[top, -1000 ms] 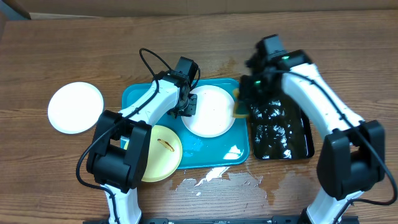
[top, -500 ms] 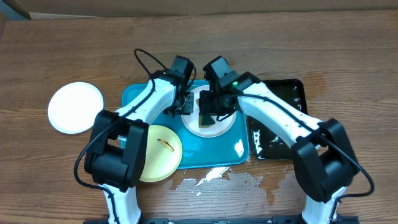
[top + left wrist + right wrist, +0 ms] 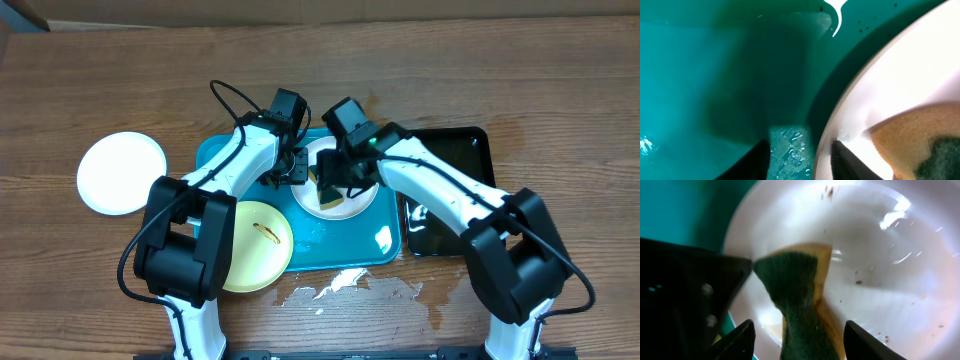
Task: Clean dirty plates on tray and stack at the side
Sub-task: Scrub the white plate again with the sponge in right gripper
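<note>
plates show as three. nearest, a pale yellow round plate (image 3: 250,255) with a thin brown smear lies on the near left corner of the large turquoise plastic tray (image 3: 345,250). it is partly under the left arm and reaches past the tray's near rim over the wooden bench (image 3: 560,100). a wet patch (image 3: 350,285) shines on the bench just in front. mid-tray sits a white round shallow plate (image 3: 304,198), largely covered from overhead by both arms. the wrist views fill that in: brown specks dot its wet face, and a yellow sponge with a green scouring side (image 3: 800,295) rests in it. the right hand (image 3: 799,342) is released, fingers apart with a gap beside the sponge. the left hand (image 3: 801,156) straddles the plate's rim, one finger over the tray, one inside the plate. only its tips show, cut off at the frame edge, so i cannot tell whether it pinches. right of the turquoise tray, a narrow black tray (image 3: 470,185) holds glinting water. a second white round plate (image 3: 122,172) lies alone on the bench, well to the left.
</note>
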